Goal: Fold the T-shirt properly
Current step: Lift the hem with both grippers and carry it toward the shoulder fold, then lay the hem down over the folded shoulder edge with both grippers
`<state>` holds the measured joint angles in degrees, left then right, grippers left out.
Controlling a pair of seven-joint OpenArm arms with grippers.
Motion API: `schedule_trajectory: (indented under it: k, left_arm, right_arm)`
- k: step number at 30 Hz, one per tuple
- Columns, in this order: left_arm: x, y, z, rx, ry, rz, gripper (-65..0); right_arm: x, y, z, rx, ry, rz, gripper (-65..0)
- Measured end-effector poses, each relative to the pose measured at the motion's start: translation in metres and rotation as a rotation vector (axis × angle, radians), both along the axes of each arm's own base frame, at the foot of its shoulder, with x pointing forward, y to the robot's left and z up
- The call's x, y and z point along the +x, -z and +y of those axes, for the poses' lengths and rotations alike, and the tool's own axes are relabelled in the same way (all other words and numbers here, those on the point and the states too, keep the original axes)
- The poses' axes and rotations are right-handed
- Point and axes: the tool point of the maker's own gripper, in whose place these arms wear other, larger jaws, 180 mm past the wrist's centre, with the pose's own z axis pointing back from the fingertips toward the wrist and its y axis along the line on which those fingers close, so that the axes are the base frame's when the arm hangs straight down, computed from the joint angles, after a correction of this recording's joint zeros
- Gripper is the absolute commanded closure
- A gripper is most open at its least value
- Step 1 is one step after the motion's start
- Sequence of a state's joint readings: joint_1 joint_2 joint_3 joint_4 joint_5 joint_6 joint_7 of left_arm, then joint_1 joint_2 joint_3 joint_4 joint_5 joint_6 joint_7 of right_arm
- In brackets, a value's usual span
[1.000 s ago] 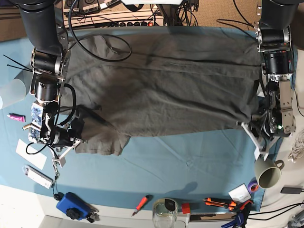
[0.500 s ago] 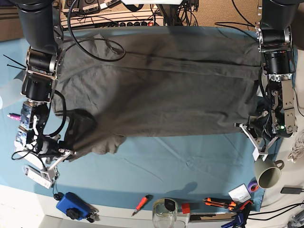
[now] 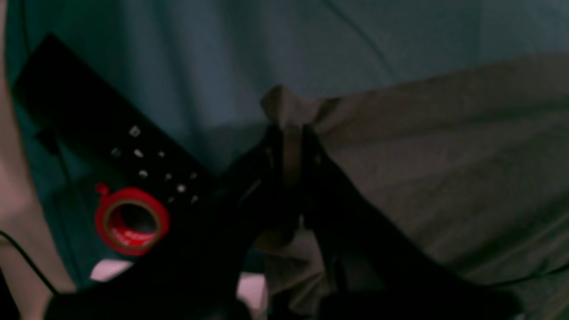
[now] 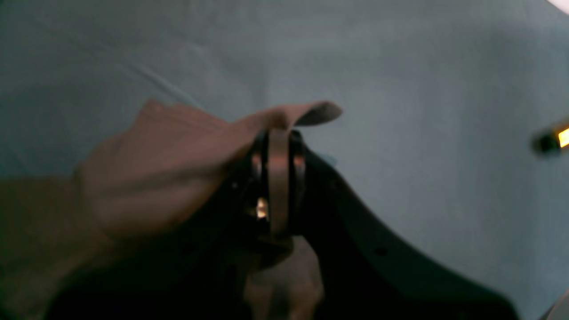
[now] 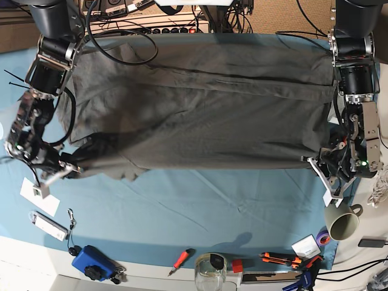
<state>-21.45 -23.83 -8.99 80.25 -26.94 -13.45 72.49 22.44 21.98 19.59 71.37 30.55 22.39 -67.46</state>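
Spread wide across the blue cloth on the worktop: the T-shirt, dark grey-brown, limp and light, sagging and creasing between two pinch points at its near edge. Left hand clamped on a small bunch of hem at one near corner; right hand clamped likewise on a thin flap at the other, a tab of fabric poking past the tips. Soft cotton, likely to slip from a shallow bite and drag on the cloth, so best taken at hems and corners, both layers together. Little spare room: mug, tape roll, screwdriver, jar and blue box crowding the near rim, cables trailing over the far side.
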Motion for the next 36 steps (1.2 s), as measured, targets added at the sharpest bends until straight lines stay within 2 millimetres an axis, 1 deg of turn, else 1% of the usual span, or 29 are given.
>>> schedule_trajectory:
  k: [3, 5, 8, 10, 16, 19, 21, 24, 26, 28, 31, 36]
  left_arm:
    - [-0.003, 0.0, 0.004, 0.007, 0.0, 0.012, 0.0]
    - [-0.003, -0.001, 0.01, 0.017, -0.004, 0.013, 0.0]
    - [-0.005, -0.003, 0.012, 0.01, 0.004, 0.013, 0.0]
    - [-0.008, -0.002, 0.009, 0.007, 0.029, 0.013, 0.0]
    - [-0.03, 0.0, 0.003, 0.044, 0.078, 0.004, 0.0]
    - [-0.031, -0.011, 0.005, 0.051, 0.088, -0.042, 0.0]
    - [-0.024, -0.025, 0.011, 0.023, 0.079, -0.098, 0.0]
    - [-0.016, -0.05, 0.029, 0.025, 0.096, -0.163, 0.0]
    - [-0.013, -0.064, 0.033, 0.013, 0.131, -0.203, 0.0]
    - [-0.01, -0.073, 0.032, 0.001, 0.171, -0.231, 0.0]
    - [-0.01, -0.074, 0.028, -0.014, 0.184, -0.233, 0.0]
    - [-0.015, -0.063, 0.019, -0.04, 0.188, -0.206, 0.0]
  right_arm:
    - [-0.006, -0.004, -0.005, 0.006, -0.006, -0.02, 0.0]
    - [-0.008, -0.004, -0.004, 0.006, -0.015, -0.01, 0.0]
    - [-0.009, -0.003, -0.001, 0.016, -0.02, -0.003, 0.0]
    - [-0.009, -0.003, -0.002, 0.015, -0.02, -0.002, 0.0]
    - [-0.011, -0.002, -0.001, 0.016, -0.024, 0.013, 0.0]
    - [-0.012, -0.002, -0.001, 0.016, -0.024, 0.013, 0.0]
    - [-0.011, -0.002, 0.0, 0.023, -0.026, 0.009, 0.0]
    - [-0.008, -0.006, 0.006, 0.041, -0.056, -0.021, 0.0]
    - [-0.006, -0.01, 0.006, 0.043, -0.06, -0.037, 0.0]
    - [-0.005, -0.013, 0.003, 0.033, -0.06, -0.044, 0.0]
    - [-0.005, -0.016, -0.002, 0.024, -0.057, -0.044, 0.0]
    - [-0.007, -0.014, -0.001, 0.022, -0.063, -0.025, 0.0]
